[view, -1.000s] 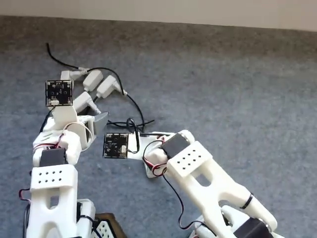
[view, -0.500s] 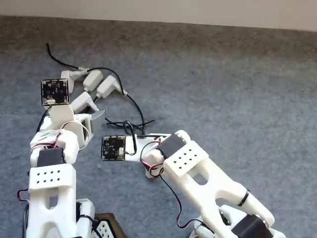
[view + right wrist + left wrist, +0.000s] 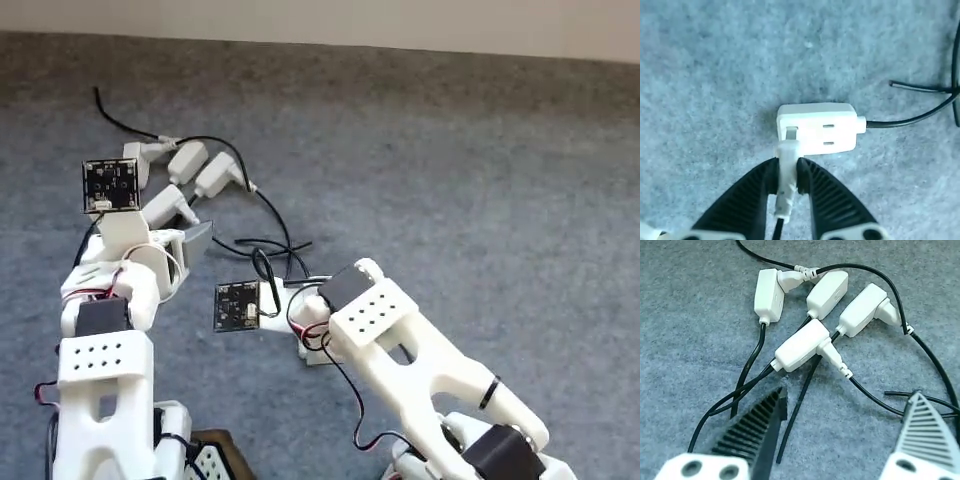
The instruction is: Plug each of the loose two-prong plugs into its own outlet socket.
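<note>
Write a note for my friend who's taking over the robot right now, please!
Left pincer: open, holding nothing, above the bunch of white blocks and black cords.
Right pincer: shut on a white plug, its front at a slot of the lone socket block on the carpet.
Done: plug lined up with the slot; fully in or not, I cannot tell.
To do: push it home, let go, then check the bunch for loose plugs.

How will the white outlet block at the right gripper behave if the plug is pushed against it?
Likely slides: the outlet block looks small and light, lying loose on the carpet, nothing bracing it. Carpet nap may add some grip. Its thin black cord looks floppy, so it probably won't anchor the block against the plug in the right gripper.
</note>
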Controlling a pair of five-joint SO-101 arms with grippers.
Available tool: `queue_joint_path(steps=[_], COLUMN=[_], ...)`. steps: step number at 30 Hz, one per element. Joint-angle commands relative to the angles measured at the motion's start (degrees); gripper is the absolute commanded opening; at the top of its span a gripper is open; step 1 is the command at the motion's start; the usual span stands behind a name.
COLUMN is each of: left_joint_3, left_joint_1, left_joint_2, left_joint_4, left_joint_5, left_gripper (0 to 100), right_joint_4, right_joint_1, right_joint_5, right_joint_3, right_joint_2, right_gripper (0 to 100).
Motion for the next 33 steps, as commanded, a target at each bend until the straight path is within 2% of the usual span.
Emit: queue_joint_path(steps=[1, 8, 16, 24, 28, 33], left_joint_3=[-2.4, -2.4, -2.6, -6.6, -6.7, -6.5], left_joint_1=[-0.2, -0.2, -0.7, -9.2, -9.0, -9.0], left_joint_2=[0.0, 0.0, -0.3, -0.1, 0.0, 0.0], left_joint_4=[-0.8, -0.8, -0.8, -0.7, -0.6, -0.1], left_joint_5=[0.5, 0.5, 0.5, 0.3, 0.2, 0.2], left_gripper=[36, 36, 36, 36, 36, 36], right_joint_4=[-0.7, -2.7, -7.2, -6.5, -3.8, 5.5], right_joint_1=[-0.6, -0.6, -1.5, -1.5, -1.5, -1.4], right_joint_5=[0.6, -0.4, -3.0, -4.2, -4.1, -4.6], right_joint_3=[-0.1, -6.1, -7.2, -7.3, -8.4, -16.1], right_joint_2=[3.2, 13.1, 17.9, 18.9, 18.9, 18.9], right_gripper=[0.7, 0.7, 0.7, 0.7, 0.7, 0.7])
